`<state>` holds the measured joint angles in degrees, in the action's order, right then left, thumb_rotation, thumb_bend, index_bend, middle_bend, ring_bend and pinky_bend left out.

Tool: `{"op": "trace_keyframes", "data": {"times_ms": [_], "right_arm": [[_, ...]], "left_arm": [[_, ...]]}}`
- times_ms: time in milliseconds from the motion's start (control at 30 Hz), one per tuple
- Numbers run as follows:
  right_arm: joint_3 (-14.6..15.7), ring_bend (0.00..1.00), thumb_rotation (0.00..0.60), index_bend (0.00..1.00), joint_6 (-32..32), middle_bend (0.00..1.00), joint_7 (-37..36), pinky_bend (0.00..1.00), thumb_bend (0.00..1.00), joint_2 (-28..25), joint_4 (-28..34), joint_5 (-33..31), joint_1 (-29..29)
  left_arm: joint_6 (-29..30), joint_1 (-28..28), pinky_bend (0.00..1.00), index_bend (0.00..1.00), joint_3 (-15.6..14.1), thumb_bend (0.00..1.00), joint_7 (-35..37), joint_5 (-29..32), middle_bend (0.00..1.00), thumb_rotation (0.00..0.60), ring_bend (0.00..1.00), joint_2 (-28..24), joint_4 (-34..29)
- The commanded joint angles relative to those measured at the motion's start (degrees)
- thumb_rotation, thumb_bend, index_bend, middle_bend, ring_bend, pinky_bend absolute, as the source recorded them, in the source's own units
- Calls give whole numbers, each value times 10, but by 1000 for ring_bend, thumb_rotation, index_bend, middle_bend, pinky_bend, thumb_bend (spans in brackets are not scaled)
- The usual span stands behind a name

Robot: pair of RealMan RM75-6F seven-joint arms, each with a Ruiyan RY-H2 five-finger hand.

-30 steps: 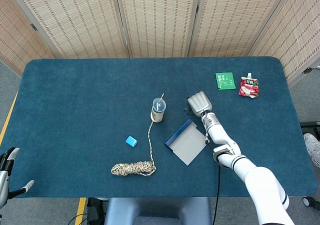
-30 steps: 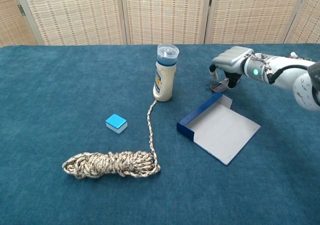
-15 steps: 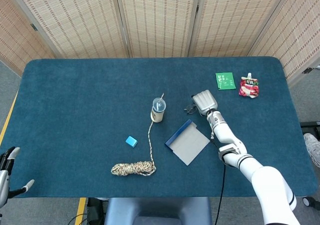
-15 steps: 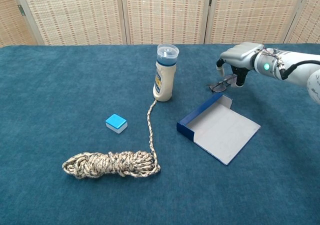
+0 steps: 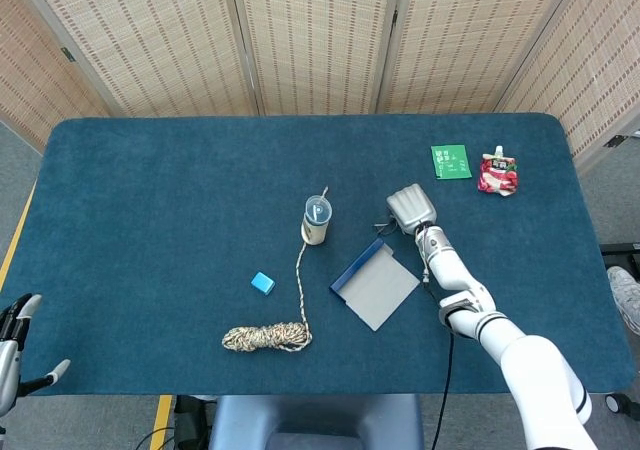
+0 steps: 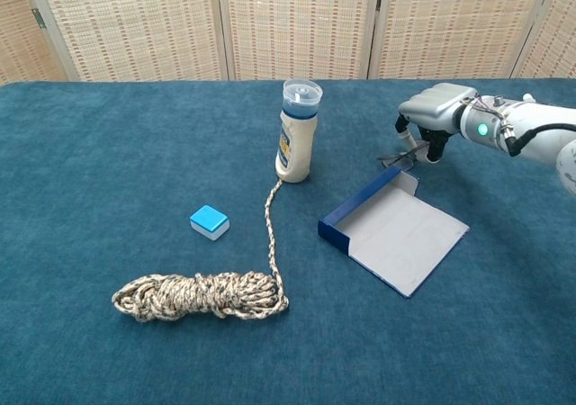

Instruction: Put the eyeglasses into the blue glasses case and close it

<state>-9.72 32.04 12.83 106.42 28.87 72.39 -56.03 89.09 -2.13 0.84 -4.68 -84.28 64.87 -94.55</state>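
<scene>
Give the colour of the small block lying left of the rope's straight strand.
The small block is light blue on top with a white base, clearest in the chest view.

A matt, felt-like blue cloth covers the worktop [image 6: 108, 135], where a coarse braided rope [image 6: 200, 295], a glossy plastic bottle [image 6: 297, 139] and the smooth, grey-lined blue glasses case [image 6: 396, 229] lie before woven screens [image 5: 310, 40].

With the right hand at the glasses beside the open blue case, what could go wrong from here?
1. The right hand seems to hold the thin dark-framed eyeglasses only by one end, so they may slip or swing.
2. The open blue glasses case lies loose and close by; a low approach might push it.
3. The upright mayonnaise bottle nearby could topple if struck.
</scene>
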Motion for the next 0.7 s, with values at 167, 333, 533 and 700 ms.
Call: {"op": "trace_keyframes", "data": {"times_ms": [167,333,533,700], "right_arm": [[5,1000,600,550,16,1000,6,973,419,-16,30,3,18],[4,1000,600,583,23,1000,12,972,471,-18,35,-1,25],[5,1000,600,603,34,1000,5,972,505,-16,37,2,33],[6,1000,600,631,61,1000,-9,972,514,-33,65,14,41]], "left_arm": [[-1,0,232,69,-1,195,1,-2,92,600,121,2,1],[0,0,232,69,-1,195,1,-3,92,600,121,2,1],[0,0,232,69,-1,195,1,-3,92,600,122,1,0],[0,0,232,69,0,195,-1,-2,92,600,122,-1,0]]}}
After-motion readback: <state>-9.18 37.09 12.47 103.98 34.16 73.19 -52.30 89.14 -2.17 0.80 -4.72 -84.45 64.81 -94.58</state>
